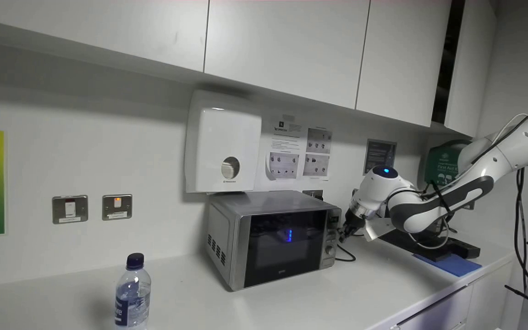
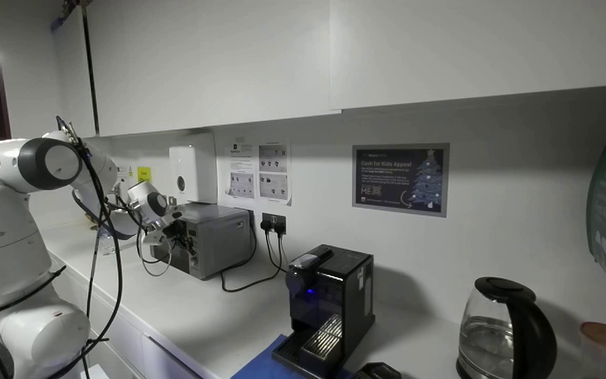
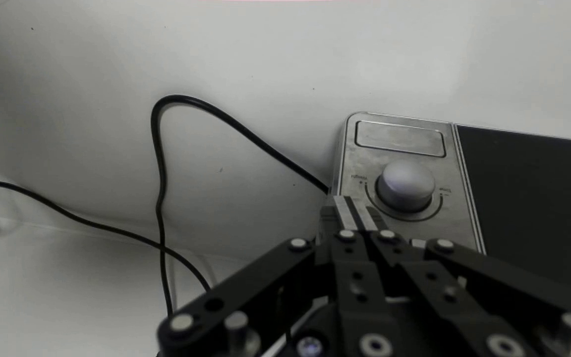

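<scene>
Robotiq gripper [image 3: 355,212] closed near the microwave [image 1: 273,243]

Its fingertips [image 3: 345,213] meet, with nothing visible between them, near the rotary dial [image 3: 407,181] on the microwave's front. The gripper hides part of the control panel [image 3: 444,171]; whether they touch is unclear. Left of the microwave, in an exterior view, a water bottle [image 1: 133,298] is cut off at the base.

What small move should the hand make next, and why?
Probably shift the hand slightly toward the middle of the control panel on the microwave: in the wrist view its shut fingertips line up with the panel's edge, off the knob. Contact is unclear.
</scene>
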`<state>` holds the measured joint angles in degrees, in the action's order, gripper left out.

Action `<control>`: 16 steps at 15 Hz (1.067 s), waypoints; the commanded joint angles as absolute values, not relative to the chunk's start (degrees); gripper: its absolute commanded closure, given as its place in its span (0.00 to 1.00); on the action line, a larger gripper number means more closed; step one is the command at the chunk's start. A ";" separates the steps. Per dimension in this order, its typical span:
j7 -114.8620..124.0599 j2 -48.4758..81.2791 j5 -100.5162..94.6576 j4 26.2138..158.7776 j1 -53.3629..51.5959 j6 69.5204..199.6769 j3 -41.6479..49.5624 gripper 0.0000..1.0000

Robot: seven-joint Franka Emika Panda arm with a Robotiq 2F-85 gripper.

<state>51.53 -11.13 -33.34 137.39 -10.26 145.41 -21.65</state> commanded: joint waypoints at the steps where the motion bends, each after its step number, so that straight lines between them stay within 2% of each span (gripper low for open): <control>1: 53.86 -11.47 -35.77 138.64 -9.44 148.81 -21.65 1.00; 12: 56.73 -10.52 -36.61 139.25 -8.80 151.87 -21.66 1.00; 16: 55.08 -9.96 -34.37 138.37 -9.88 149.19 -21.40 0.99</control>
<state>55.29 -9.90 -34.53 138.38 -9.66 149.27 -21.64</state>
